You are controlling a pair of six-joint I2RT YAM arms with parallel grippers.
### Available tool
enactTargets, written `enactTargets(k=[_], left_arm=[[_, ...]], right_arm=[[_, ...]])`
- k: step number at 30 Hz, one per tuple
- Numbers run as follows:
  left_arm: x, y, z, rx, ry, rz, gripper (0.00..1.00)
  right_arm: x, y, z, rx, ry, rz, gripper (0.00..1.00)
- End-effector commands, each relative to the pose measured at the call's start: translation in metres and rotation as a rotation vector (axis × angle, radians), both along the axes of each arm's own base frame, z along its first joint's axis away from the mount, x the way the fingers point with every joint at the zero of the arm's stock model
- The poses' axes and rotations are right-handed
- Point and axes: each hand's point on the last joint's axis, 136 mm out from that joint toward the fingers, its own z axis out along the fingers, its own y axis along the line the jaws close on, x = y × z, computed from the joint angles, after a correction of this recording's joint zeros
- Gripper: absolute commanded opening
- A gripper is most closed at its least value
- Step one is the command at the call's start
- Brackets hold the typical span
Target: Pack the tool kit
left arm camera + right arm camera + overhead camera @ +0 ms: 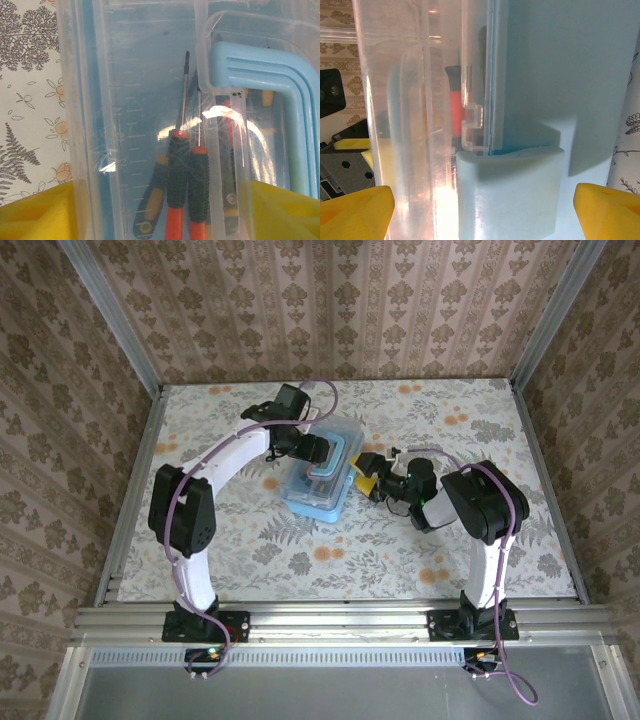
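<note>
Tool kit's light-blue translucent plastic case [318,480]: left wrist shows orange-and-black screwdrivers [186,190] inside, right wrist its blue latch [510,195]. My right gripper [482,207] gapes empty; left gripper [161,212] straddles it, grip unclear.

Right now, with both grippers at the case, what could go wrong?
1. Right gripper straddles the latch, jaws wide: pressing it may shove the case across the table instead of snapping it shut.
2. Left gripper straddles the case, contact unclear: a hard squeeze could flex the plastic.
3. Screwdrivers lie loose and could shift.
</note>
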Motion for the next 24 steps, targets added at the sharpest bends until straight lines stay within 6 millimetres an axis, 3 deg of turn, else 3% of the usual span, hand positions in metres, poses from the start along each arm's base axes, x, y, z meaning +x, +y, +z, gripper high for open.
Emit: enactTargets(k=[1,5,10,17,24], left_arm=[[-0.042,0.006,-0.058,0.043,0.241,-0.042,0.49],[-0.041,0.006,-0.056,0.032,0.238,-0.039,0.49],[-0.042,0.004,-0.058,0.026,0.246,-0.04,0.49],[-0.044,0.003,-0.062,0.04,0.248,-0.039,0.48],[-0.044,0.003,-0.063,0.044,0.249,-0.038,0.48]], right_arm=[[0.006,0.003,0.013,0.017,-0.036,-0.011,0.94],[0.008,0.006,0.006,0.021,-0.017,-0.012,0.95],[0.009,0.013,0.013,0.028,-0.032,0.001,0.96],[0.008,0.012,-0.007,0.02,0.017,-0.006,1.0],[0.005,0.017,0.017,0.041,-0.029,0.012,0.98]])
